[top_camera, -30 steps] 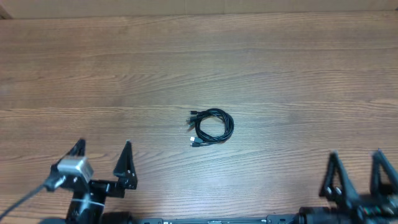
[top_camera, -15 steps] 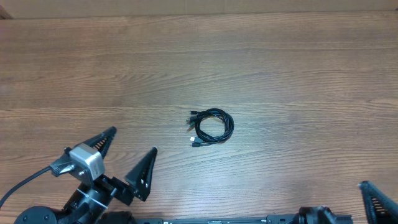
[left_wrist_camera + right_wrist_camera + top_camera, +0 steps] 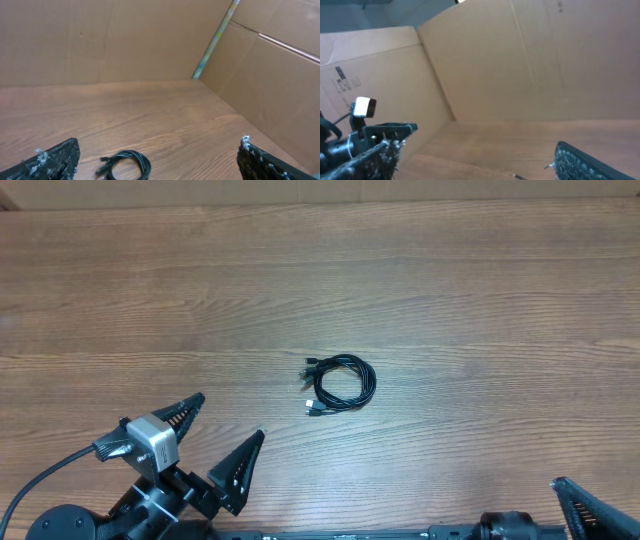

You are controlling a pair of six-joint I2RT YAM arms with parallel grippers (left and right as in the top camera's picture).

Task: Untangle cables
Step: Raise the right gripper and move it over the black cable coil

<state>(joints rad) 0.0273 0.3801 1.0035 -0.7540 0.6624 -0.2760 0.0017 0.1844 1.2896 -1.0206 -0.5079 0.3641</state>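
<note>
Black thin cables (image 3: 340,384) found coiled mid-frame on worktop (image 3: 480,300); judged light, limp. Best pinched at plug ends (image 3: 311,409), coil's left. Left jaws, right jaws: both spread.

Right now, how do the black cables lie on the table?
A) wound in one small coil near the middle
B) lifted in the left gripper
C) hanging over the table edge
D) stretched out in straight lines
A: the cables lie as one small coil on the wooden table, with the open left gripper apart from them.
</note>
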